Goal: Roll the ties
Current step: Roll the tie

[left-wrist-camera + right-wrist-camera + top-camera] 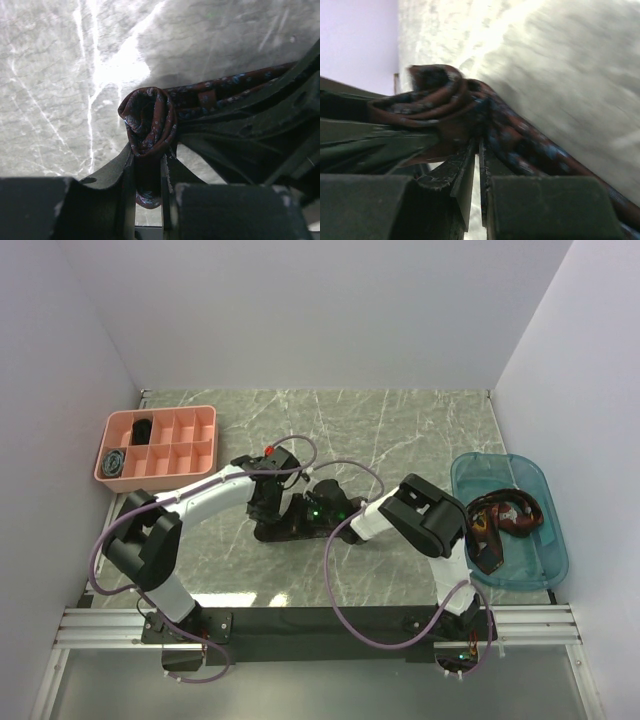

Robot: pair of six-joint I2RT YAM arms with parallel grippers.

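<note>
A dark brown-maroon patterned tie (pixel 285 532) lies mid-table between my two grippers. In the left wrist view its end is wound into a small coil (pixel 148 119), and my left gripper (pixel 148 162) is shut on that coil from below. The rest of the strip (pixel 225 87) runs off to the right. In the right wrist view my right gripper (pixel 479 144) has its jaws almost together, the tips pinched into the folded tie (pixel 445 100) right beside the coil. From above, the left gripper (pixel 268 502) and right gripper (pixel 318 508) nearly touch.
A pink divided organizer (pixel 110 445) at the back left holds a black coil (pixel 143 429) and a grey-blue coil (pixel 115 460). A blue tray (pixel 480 472) on the right holds another maroon tie (pixel 505 520), loose. Purple cables (pixel 335 580) loop over the table's front.
</note>
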